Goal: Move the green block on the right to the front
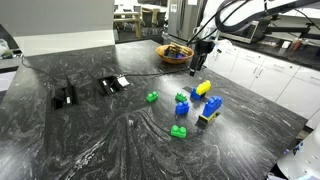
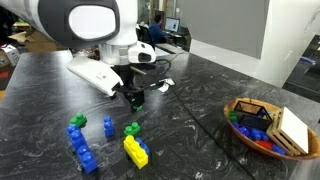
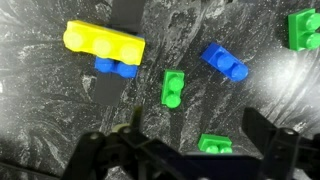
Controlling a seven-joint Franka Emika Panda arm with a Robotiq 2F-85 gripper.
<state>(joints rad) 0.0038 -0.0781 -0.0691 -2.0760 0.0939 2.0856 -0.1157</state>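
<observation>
The green block [image 3: 173, 88], bright and studded, lies flat on the dark marbled counter [image 3: 40, 110], touching none of its neighbours. A blue brick [image 3: 224, 62] is near, the yellow brick [image 3: 103, 42] farther off. The gripper [image 3: 176, 138] hovers above, fingers spread, empty.

You see the pincer [image 1: 203, 62] hanging in the upper right of the frame, above the dark bench [image 1: 90, 140], just right of a wooden bowl [image 1: 175, 53]. Below it sit a yellow brick [image 1: 203, 88], blue bricks [image 1: 212, 105] and green blocks [image 1: 181, 97]; another green block [image 1: 152, 97] lies alone left of them, toward frame centre.
</observation>
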